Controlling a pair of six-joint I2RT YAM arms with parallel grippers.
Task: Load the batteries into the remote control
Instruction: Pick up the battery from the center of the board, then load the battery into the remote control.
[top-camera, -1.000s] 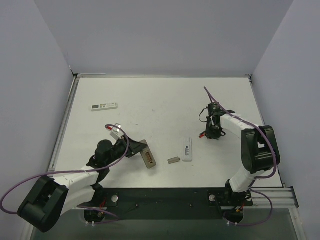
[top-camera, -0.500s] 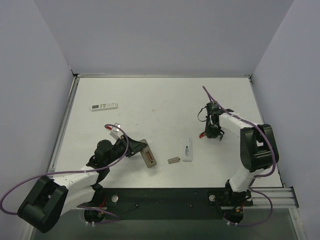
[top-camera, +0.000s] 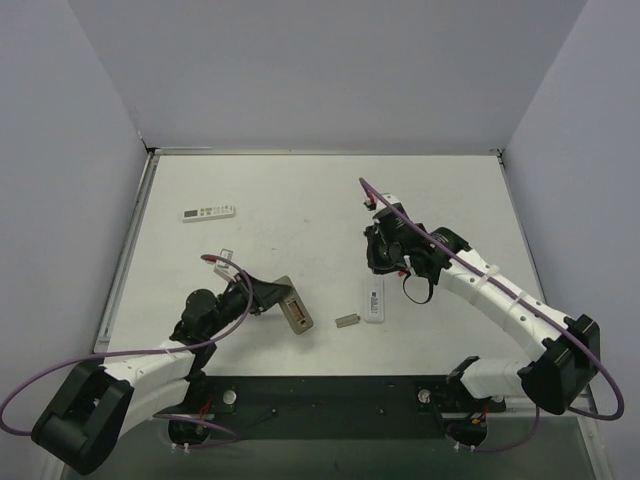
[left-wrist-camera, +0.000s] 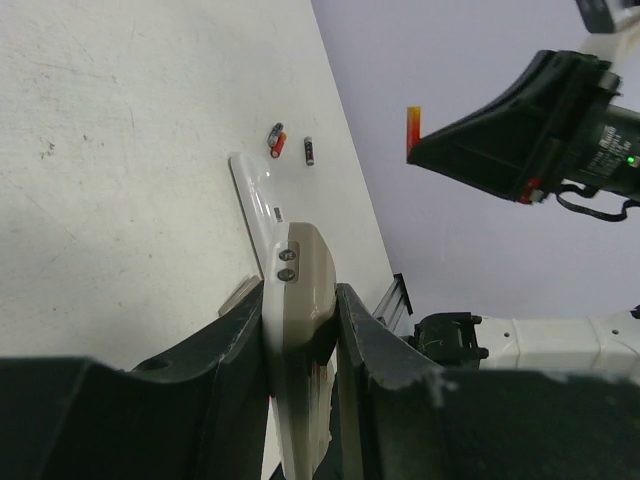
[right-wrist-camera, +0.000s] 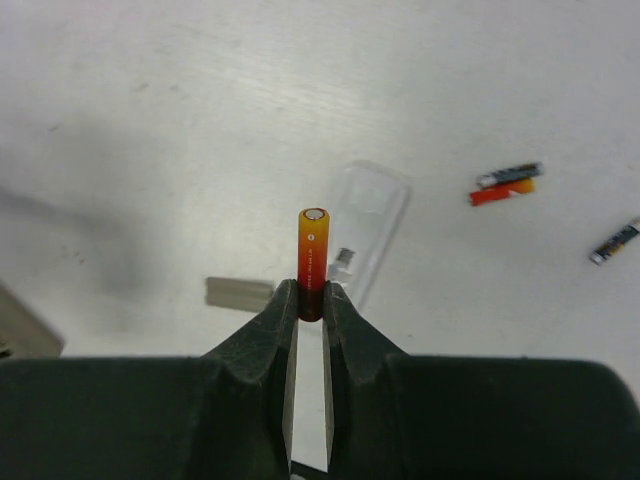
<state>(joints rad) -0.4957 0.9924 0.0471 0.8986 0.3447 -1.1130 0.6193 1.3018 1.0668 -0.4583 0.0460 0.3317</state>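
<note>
The remote control shows as a grey-beige body and its small battery cover. My left gripper (top-camera: 272, 298) (left-wrist-camera: 300, 300) is shut on the grey-beige piece (top-camera: 296, 314) (left-wrist-camera: 297, 275), held with its open battery compartment facing up, well above the table. The slim white piece (top-camera: 374, 298) (right-wrist-camera: 372, 222) (left-wrist-camera: 255, 195) with dark markings lies flat mid-table. My right gripper (top-camera: 386, 252) (right-wrist-camera: 310, 296) hovers over the white piece's far end, shut on an orange-red battery (right-wrist-camera: 313, 250) that sticks out past its fingertips. Other batteries (right-wrist-camera: 507, 183) (left-wrist-camera: 277, 140) lie loose on the table to the right of the white piece.
A longer white remote (top-camera: 208, 212) lies at the back left. The small flat grey battery cover rests between the remote's body and the slim white piece. Grey walls close the table on three sides, and a black strip (top-camera: 330, 390) runs along the near edge.
My right arm has swung left from the loose batteries to above the white piece, carrying one battery. The left arm has barely shifted, still holding the grey-beige piece.
</note>
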